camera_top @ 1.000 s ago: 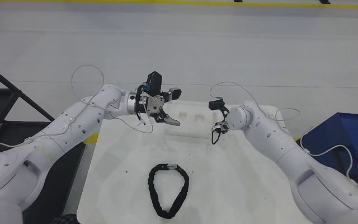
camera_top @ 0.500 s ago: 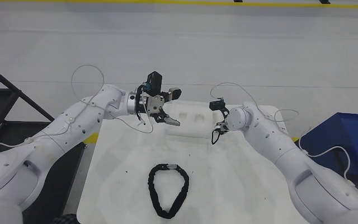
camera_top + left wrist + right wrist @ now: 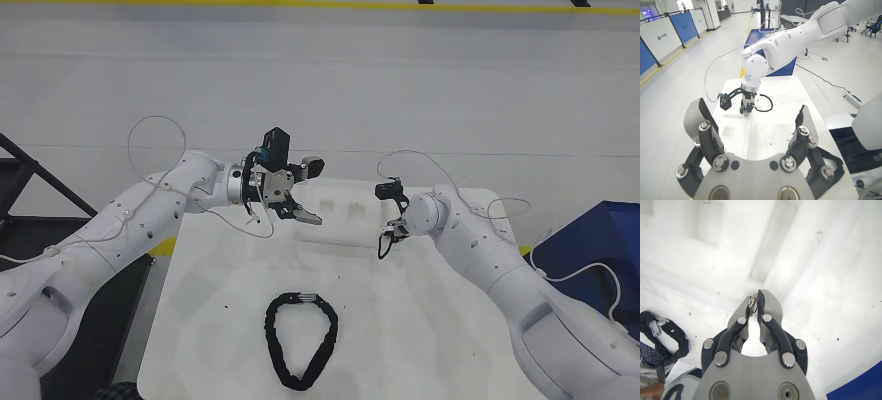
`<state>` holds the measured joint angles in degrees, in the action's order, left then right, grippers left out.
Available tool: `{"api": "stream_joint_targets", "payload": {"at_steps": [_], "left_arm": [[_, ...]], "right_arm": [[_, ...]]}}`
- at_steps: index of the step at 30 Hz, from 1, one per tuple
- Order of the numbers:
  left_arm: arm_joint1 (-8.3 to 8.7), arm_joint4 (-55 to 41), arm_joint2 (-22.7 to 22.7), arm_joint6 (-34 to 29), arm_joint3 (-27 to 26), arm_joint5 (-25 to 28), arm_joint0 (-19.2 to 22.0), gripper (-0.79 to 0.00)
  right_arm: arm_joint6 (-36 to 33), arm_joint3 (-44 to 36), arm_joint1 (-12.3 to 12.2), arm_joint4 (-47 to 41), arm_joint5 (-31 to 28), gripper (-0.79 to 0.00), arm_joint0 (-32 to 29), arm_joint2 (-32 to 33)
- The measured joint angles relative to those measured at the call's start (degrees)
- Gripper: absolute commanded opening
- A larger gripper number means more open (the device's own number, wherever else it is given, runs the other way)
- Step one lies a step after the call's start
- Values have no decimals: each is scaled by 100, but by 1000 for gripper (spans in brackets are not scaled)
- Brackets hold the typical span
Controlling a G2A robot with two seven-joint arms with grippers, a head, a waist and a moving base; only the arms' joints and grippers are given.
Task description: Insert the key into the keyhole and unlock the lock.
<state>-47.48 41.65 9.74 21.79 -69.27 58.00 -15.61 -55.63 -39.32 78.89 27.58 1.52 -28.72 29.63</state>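
Key [image 3: 753,307] in pinch of right gripper [image 3: 754,295] over white foam tray [image 3: 810,256]; left gripper [image 3: 752,105] spread

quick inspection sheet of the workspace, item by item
surface: white table, with a white foam tray with recesses at its far side
job's things: black chain lock lies in a loop on the table, the keyhole of its silver cylinder showing; key held apart from the lock
clutter: small dark specks on the table
grippers: left gripper open, holding nothing, above the table's far edge; right gripper shut on the key, at the foam tray
cables: white cable loops off the right arm; black cable on the floor
surroundings: blue cabinet beside the table; partition panels
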Motion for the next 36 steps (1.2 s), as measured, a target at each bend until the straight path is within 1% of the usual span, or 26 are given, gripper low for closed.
{"api": "stream_joint_targets", "payload": {"at_steps": [9,17,23,26,31,32,36], "left_arm": [[0,0,0,0,0,0,0,0],[0,0,0,0,0,0,0,0],[0,0,0,0,0,0,0,0],[0,0,0,0,0,0,0,0],[0,0,0,0,0,0,0,0],[0,0,0,0,0,0,0,0],[0,0,0,0,0,0,0,0]], "right_arm": [[-18,-33,46,182,9,-785,76,77],[-29,-300,-41,349,8,-785,102,295],[-81,-833,-248,165,-325,-785,-80,735],[-171,-1226,-398,-139,-649,-785,-300,1069],[-337,-2004,-679,-9,-854,-785,-696,1585],[-381,-2161,-722,-94,-986,-785,-806,1696],[-562,-2600,-922,-891,-1616,-785,-1267,2283]]}}
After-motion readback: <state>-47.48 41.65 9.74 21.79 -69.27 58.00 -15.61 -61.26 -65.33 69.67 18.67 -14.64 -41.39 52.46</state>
